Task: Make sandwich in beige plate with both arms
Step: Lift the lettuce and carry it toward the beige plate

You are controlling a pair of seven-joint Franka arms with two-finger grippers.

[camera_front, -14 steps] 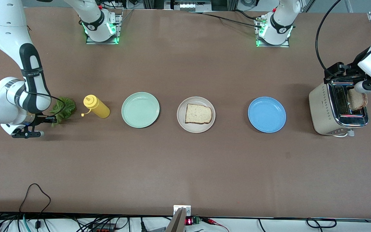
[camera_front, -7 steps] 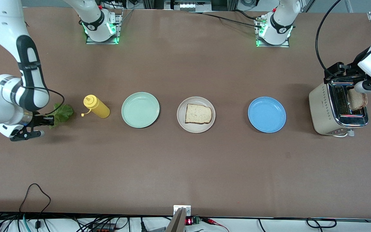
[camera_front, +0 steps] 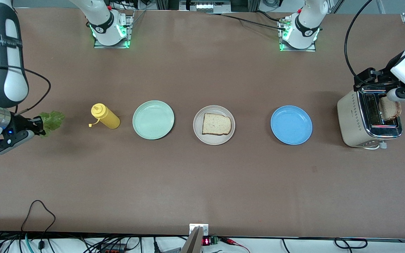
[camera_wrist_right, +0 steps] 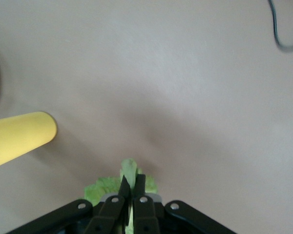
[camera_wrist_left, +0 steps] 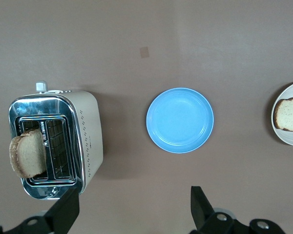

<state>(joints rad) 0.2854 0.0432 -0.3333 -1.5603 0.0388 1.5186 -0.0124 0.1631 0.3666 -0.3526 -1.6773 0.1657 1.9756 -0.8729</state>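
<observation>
A bread slice (camera_front: 216, 123) lies on the beige plate (camera_front: 197, 133), which also shows in the left wrist view (camera_wrist_left: 282, 137) with its slice (camera_wrist_left: 290, 114). My right gripper (camera_front: 40, 128) (camera_wrist_right: 132, 182) is shut on a ruffled green lettuce leaf (camera_front: 52, 120) (camera_wrist_right: 129, 168), held up over the table at the right arm's end, beside the yellow bottle. Another bread slice (camera_front: 391, 108) (camera_wrist_left: 27, 153) stands in a slot of the toaster (camera_front: 353, 119) (camera_wrist_left: 88, 131). My left gripper (camera_front: 373, 82) (camera_wrist_left: 132, 212) hangs open over the toaster with nothing between its fingers.
A yellow squeeze bottle (camera_front: 105, 117) (camera_wrist_right: 19, 136) lies on its side between the lettuce and a mint-green plate (camera_front: 153, 119). A blue plate (camera_front: 291, 125) (camera_wrist_left: 179, 120) sits between the beige plate and the toaster. Cables run along the table's near edge.
My right gripper has closed fully on the lettuce and lifted it off the table, drifting toward the right arm's end. The left arm has not moved.
</observation>
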